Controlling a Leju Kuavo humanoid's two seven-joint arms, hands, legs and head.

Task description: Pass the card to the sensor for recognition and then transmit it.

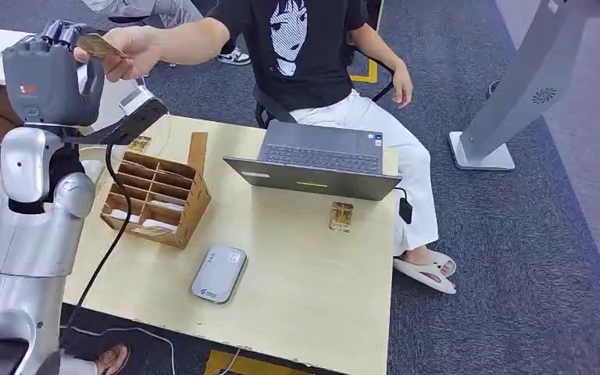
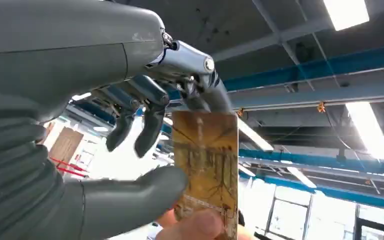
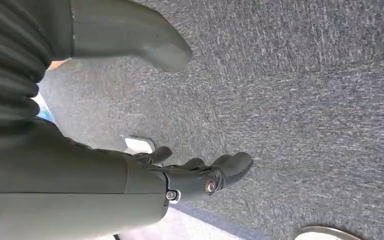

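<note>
Handing the card across: the left hand is open at the card up high while a seated person's hand is pinching its far end.

In the left wrist view the thumb and a dark finger are open at the card, not clamped on it, and the person's fingers are already holding it. The right hand is hanging over grey carpet with fingers loosely apart, holding nothing. The exchange is happening above the far left corner of the wooden table, well clear of the compartmented wooden organizer, the laptop and the grey card reader; lowering the arm afterwards calls for minding the organizer's upright wall and the black cable trailing beside the forearm.
</note>
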